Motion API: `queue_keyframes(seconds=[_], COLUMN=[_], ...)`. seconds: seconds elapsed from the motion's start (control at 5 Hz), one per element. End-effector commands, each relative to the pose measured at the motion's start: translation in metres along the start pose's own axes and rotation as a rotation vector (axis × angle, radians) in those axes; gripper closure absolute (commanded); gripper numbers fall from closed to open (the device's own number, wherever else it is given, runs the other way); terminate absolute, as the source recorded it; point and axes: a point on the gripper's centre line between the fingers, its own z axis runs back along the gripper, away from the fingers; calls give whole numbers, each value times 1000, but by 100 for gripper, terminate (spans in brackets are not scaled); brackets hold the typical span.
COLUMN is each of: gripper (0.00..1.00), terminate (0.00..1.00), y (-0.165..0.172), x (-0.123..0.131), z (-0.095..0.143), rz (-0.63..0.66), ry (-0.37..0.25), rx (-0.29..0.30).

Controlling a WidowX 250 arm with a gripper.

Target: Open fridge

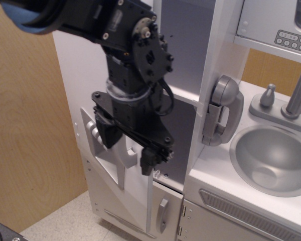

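Note:
The fridge [70, 65] is the tall white cabinet on the left. Its large door stands swung open, and its thin front edge [149, 206] shows below my arm. The grey dispenser panel [113, 163] with its buttons [93, 131] faces left on the door. The grey inside [185, 45] and a white shelf [186, 97] show in the opening. My black gripper [128, 149] hangs in front of the door edge, pointing down. Its fingers [148, 161] stand apart with nothing between them. The door's handle is partly hidden.
A smaller door with a short silver handle [163, 215] sits below the opening. A grey toy phone [223, 110] hangs on the cabinet post. A sink [273, 158], a faucet [298, 95] and a microwave keypad [291, 37] are on the right. A wooden wall [25, 130] is on the left.

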Motion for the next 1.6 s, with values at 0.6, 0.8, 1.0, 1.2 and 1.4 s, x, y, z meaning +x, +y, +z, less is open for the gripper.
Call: queue_keyframes(seconds=[0.6, 0.8, 1.0, 1.2, 1.4], gripper=[0, 0, 0, 0, 0], terminate=[0, 0, 0, 0, 0], y=[-40, -23, -12, -9, -6], x=[80, 87, 77, 56, 29], z=[-11, -10, -10, -7, -5], rz=[27, 70, 88, 72, 66], ry=[-139, -137, -71, -58, -27], rx=[34, 54, 76, 90, 88])
